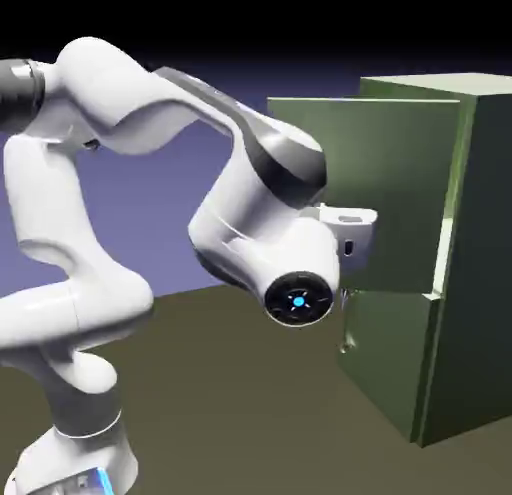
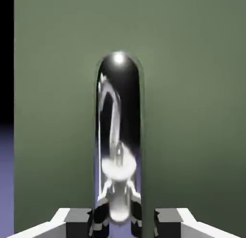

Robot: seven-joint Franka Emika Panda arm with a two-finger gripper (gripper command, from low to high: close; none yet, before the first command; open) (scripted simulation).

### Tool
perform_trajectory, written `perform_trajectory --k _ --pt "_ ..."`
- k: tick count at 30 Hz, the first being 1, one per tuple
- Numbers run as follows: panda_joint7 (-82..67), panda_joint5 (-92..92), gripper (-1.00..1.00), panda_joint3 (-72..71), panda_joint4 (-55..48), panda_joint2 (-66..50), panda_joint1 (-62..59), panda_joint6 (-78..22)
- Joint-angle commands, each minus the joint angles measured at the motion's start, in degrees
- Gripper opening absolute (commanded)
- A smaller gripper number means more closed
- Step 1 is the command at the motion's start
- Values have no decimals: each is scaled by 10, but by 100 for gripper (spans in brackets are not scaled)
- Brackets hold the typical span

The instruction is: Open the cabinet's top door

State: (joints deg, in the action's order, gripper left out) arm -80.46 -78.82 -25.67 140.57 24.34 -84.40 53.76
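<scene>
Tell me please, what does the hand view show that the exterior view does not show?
Only the hand view: the full face of the silver handle, with reflections in it, and the two finger tips of the tool at the bottom edge.

Only the exterior view: the white arm, the lower door and the cabinet's side.

Both: the green top door, standing open in the exterior view and filling most of the hand view.

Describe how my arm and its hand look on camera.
Glossy white arm with rounded, bulging segments, dark grey bands at some joints, a black round cap with a glowing blue centre, and a blue light strip at the base. The boxy white hand has two small blocky fingertips, grey and black.
</scene>
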Motion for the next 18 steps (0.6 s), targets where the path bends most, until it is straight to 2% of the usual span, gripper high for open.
perform_trajectory --k 1,13,14,18 --pt "-6 17 -100 -1 -18 -21 -2 -6" --pt "-35 193 -100 -23 -256 -263 4 -82" --pt "-35 193 100 -23 -256 -263 4 -82" --pt "-22 213 100 -16 -317 -318 -2 -92"
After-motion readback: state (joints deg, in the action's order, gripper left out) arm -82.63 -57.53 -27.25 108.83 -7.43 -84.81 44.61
